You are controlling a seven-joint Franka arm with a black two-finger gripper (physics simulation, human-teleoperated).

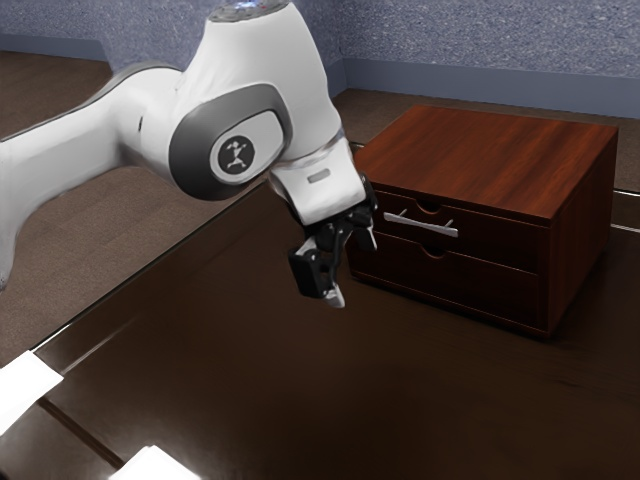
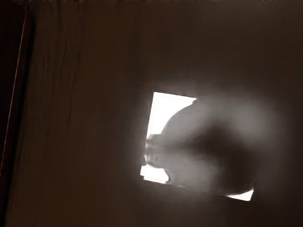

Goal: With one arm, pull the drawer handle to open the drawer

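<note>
Our white arm (image 1: pixel 120 160) enters from the upper left of the exterior view and bends down toward the middle of the frame. Our gripper (image 1: pixel 355 268) hangs there above the dark table (image 1: pixel 300 400), tilted downward. Its two fingers stand wide apart with nothing between them, so it holds nothing.

The reddish-brown cabinet (image 1: pixel 500 150) sits on the table in the right half of the frame. The drawer (image 1: pixel 480 232) we are after is the upper of two in its front face, and that front looks flush with the cabinet. The silver drawer handle (image 1: pixel 420 225) runs across it, just right of the gripper and near it, but the two are not touching. The lower drawer (image 1: pixel 460 278) sits directly beneath.

In the wrist view we see the table's dark surface with a bright patch (image 2: pixel 163 111) on it, partly covered by a blurred grey shape.
</note>
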